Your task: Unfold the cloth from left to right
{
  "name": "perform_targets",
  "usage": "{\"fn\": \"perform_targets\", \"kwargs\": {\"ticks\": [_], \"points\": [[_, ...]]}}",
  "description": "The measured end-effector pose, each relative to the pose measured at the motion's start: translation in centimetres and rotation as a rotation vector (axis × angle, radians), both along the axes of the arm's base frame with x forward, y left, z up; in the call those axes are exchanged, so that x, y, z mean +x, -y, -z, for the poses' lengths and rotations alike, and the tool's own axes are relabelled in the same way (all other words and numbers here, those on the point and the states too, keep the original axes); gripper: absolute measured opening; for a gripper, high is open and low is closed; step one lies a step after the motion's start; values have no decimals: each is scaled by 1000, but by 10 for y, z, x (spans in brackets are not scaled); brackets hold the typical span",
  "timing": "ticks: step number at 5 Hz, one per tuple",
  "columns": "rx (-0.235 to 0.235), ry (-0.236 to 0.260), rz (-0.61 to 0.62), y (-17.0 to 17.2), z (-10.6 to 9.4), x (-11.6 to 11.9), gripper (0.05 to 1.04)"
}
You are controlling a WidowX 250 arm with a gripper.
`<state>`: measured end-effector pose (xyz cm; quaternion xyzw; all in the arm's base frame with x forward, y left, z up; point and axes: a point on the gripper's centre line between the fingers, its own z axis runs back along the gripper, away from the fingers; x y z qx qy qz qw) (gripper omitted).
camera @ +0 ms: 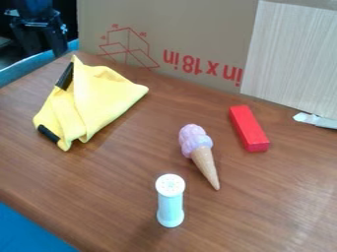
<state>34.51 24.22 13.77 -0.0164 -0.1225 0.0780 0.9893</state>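
Observation:
At the upper left corner, beyond the table's back left edge, is the black gripper (42,27), apart from the cloth. The yellow cloth (99,96) lies bunched and folded on the left part of the table, with a raised peak at its back. Two black strips show on it, one near the peak and one at its front left edge. Its right side tapers to a corner, and folds run down toward the front.
On the wooden table (99,179) stand a white and pale blue shaker (170,202), a toy ice cream cone (199,150) and a red block (249,129). Cardboard (191,29) lines the back, with a pale panel (293,54) and a silvery object (316,120) at the right.

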Motion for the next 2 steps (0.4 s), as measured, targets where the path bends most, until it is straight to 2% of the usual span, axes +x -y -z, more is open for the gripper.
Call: {"fn": "perform_targets", "kwargs": {"ticks": [1,2], "points": [[-28,-37,0,0,19,0,1000],[-5,-39,6,-3,25,2,1000]]}}
